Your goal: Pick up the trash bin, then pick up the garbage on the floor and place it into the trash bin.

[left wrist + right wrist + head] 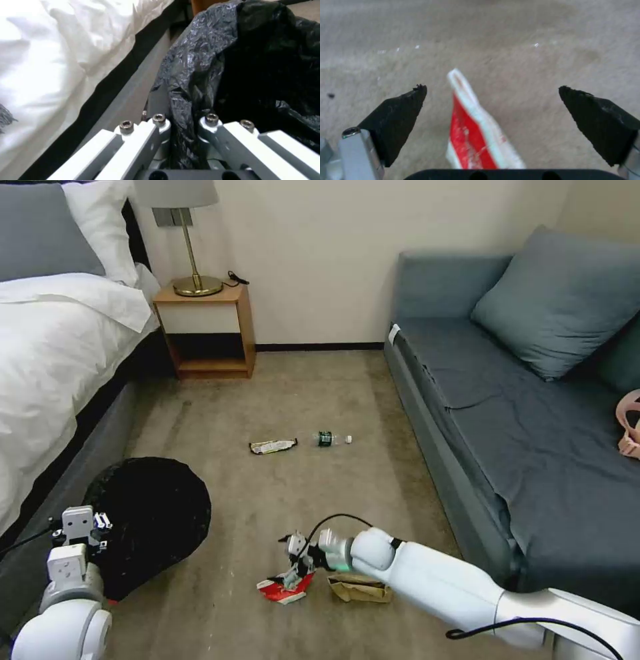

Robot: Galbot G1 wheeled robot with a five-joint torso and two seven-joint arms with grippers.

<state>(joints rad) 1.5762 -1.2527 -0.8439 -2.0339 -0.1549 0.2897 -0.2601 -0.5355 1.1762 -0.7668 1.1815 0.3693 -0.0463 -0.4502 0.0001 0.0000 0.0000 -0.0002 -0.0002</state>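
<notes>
Two grippers working: left gripper (pixel 183 120) clamping the bag-lined rim of the trash bin (pixel 157 520) at seven o'clock beside the bed (pixel 47 353). Right gripper (pixel 493 90) hovering spread wide over the flattened red-and-white packet at six o'clock, brown paper bag (pixel 360 588) lying just beside it. Wrapper (pixel 272 447) and bottle (pixel 331 439) resting on the carpet (pixel 300 393) toward twelve o'clock.

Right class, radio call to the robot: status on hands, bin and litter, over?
Left hand shut on trash bin rim. Right hand open over red-and-white packet. Brown paper bag beside it; wrapper and bottle farther off.
</notes>
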